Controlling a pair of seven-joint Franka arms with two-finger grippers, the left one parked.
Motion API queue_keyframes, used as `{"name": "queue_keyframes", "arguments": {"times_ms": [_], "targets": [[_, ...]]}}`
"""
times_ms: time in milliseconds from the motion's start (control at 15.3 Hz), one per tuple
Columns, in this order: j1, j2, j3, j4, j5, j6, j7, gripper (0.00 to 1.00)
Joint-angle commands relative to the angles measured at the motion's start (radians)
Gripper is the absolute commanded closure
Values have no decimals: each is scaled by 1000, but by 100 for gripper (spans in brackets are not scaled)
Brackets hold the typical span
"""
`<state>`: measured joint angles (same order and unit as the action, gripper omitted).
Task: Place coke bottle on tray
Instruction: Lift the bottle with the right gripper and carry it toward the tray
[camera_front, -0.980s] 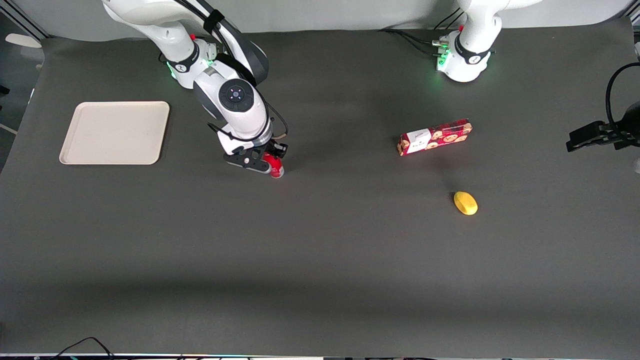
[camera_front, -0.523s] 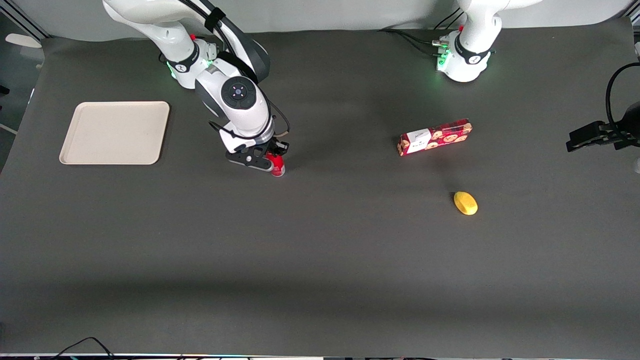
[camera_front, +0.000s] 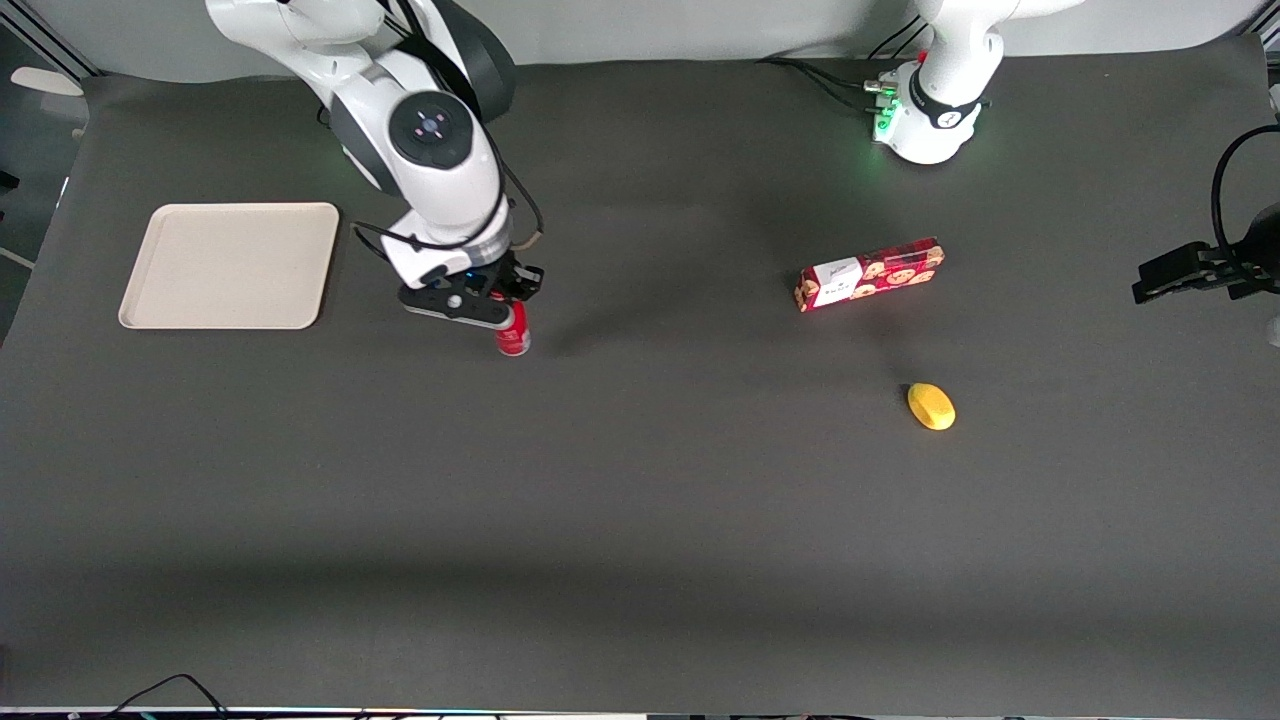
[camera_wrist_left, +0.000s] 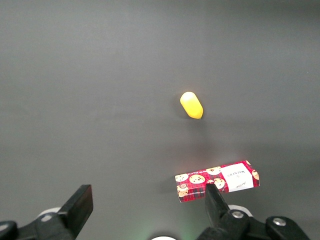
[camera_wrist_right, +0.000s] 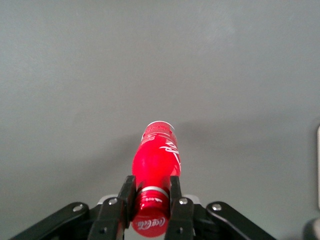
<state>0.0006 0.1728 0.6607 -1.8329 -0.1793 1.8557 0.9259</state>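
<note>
One end effector (camera_wrist_right: 151, 206) clamped on coke bottle (camera_wrist_right: 156, 157) neck, tray (camera_front: 229, 265) apart, cap half hidden.

Hand (camera_front: 508, 318) grips coke bottle (camera_front: 512, 338) above table – tray (camera_front: 231, 264) apart.

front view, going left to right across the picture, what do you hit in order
tray → gripper shut on the coke bottle → cookie box → yellow lemon-like object

A yellow object (camera_wrist_left: 191, 105), possibly a lemon, lies on the dark table (camera_wrist_left: 90, 100), near but apart from a red cookie box (camera_wrist_left: 217, 181).
</note>
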Motion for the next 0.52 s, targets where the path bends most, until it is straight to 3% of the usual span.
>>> {"name": "queue_keyframes", "arguments": {"times_ms": [0, 131, 458], "targets": [[-13, -80, -67, 154, 79, -212, -187, 100], [-13, -151, -151, 208, 147, -327, -331, 100], [-11, -346, -398, 204, 162, -559, -719, 100]]}}
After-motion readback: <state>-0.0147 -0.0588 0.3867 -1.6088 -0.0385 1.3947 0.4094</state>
